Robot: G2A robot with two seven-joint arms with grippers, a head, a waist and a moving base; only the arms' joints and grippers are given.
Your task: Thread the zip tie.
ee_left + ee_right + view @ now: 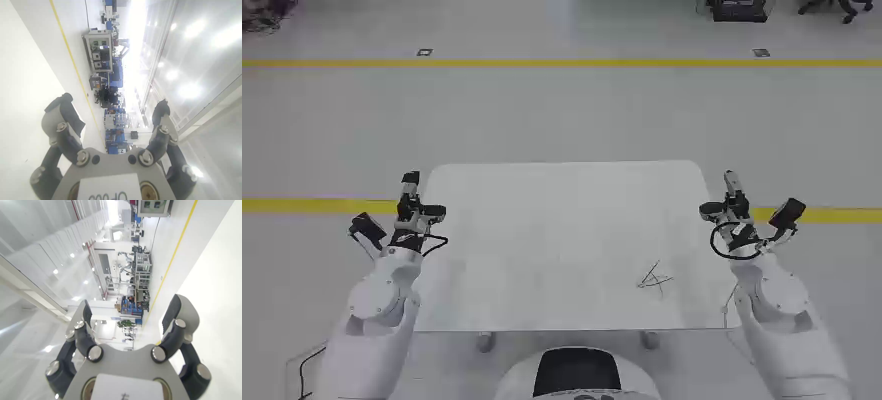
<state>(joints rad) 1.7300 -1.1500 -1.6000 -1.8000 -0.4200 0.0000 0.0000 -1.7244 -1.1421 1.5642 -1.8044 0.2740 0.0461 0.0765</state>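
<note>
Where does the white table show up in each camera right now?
Top view: white rectangular table, centre, between the arms.
Left wrist view: table behind one of the left gripper's fingers.
Right wrist view: table behind one of the right gripper's fingers.
Shared landmark: far yellow floor line.

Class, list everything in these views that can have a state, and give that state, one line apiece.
Left hand: open, empty.
Right hand: open, empty.
Zip ties: lying crossed on the table, held by neither hand.
</note>
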